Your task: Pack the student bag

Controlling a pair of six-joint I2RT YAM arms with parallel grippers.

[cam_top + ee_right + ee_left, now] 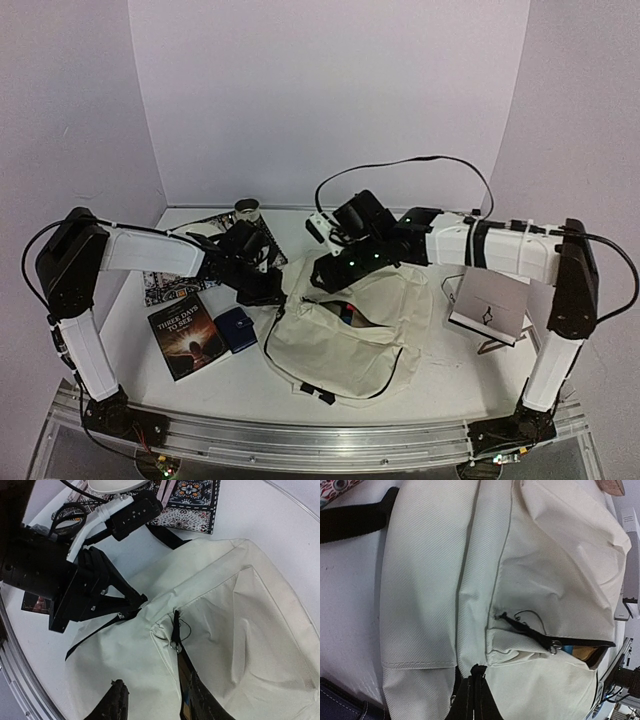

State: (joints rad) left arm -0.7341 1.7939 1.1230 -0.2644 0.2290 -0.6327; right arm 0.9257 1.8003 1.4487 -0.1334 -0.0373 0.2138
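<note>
The student bag (352, 338) is a cream fabric backpack lying flat in the middle of the table, with a black strap trailing off its near edge. My left gripper (265, 287) is at the bag's left edge; in the left wrist view its fingers (472, 697) are shut together, pinching the cream fabric (430, 580). My right gripper (157, 705) hovers open over the bag (240, 630), one finger (112, 702) above plain fabric, the other by the part-open zipper slot. The zipper pull (175, 645) sits at the slot's end; something brown and blue shows inside.
A dark book (188, 338) and a navy pouch (238, 328) lie left of the bag. A patterned placemat (175, 282) and a small tin (247, 211) sit behind the left arm. A pale book or box on a stand (490, 305) is at the right.
</note>
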